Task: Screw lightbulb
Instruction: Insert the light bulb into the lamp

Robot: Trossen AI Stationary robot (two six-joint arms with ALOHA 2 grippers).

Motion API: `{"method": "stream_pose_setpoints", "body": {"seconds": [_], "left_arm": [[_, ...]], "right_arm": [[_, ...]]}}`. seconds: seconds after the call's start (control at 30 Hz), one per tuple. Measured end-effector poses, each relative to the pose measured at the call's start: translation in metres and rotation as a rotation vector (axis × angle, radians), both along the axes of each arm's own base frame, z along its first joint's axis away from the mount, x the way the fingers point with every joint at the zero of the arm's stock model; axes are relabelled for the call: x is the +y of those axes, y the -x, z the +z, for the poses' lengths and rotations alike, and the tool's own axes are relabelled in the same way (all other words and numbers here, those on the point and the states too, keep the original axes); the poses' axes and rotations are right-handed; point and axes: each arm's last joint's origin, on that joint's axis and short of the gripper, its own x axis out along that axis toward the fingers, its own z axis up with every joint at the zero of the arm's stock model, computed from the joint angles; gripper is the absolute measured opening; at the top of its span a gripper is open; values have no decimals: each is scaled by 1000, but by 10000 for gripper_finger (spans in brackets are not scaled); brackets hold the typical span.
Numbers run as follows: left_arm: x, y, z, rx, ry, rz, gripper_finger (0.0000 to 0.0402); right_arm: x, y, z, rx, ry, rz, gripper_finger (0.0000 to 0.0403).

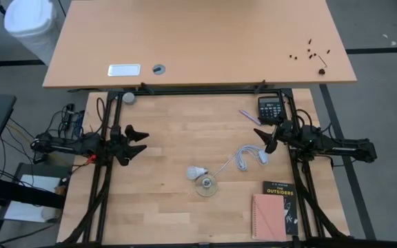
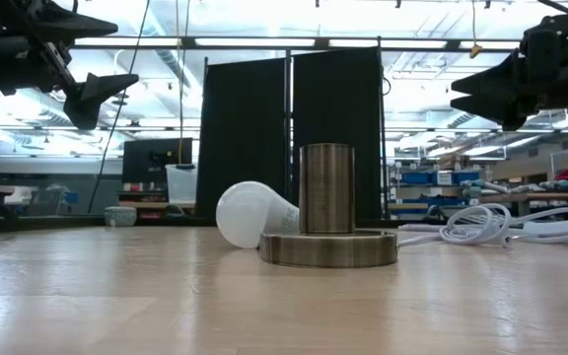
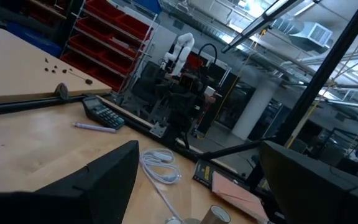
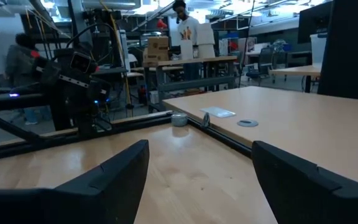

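Observation:
The lightbulb, small and white with a grey screw base, lies on its side on the wooden table, its base end against the round silvery socket. The low view shows the lightbulb behind the socket's upright sleeve. A white cord runs from the socket to the right. My left gripper hovers open at the table's left side, well away from the lightbulb. My right gripper hovers open at the right side, above the cord's coil.
A black calculator and a purple pen lie at the far right. A black book and a pink notebook lie at the near right. A grey roll sits at the far left corner. A second desk stands beyond.

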Motion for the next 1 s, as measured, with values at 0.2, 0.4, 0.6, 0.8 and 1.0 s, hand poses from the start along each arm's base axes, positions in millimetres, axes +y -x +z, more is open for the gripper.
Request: {"method": "stream_pose_setpoints", "body": {"seconds": [0.2,0.4,0.6,0.8,1.0], "left_arm": [[0,0,0,7,-48,10,337],[0,0,0,13,-77,26,337],[2,1,4,-25,-59,64,337],[2,3,11,-96,-61,89,337],[2,4,16,-91,-119,88,337]], "right_arm": [[0,0,0,-15,-29,1,293],[0,0,1,-13,-9,-1,292],[-1,1,3,-30,11,-22,291],[0,1,5,-74,-48,-1,291],[2,-3,2,-74,-144,91,290]]}}
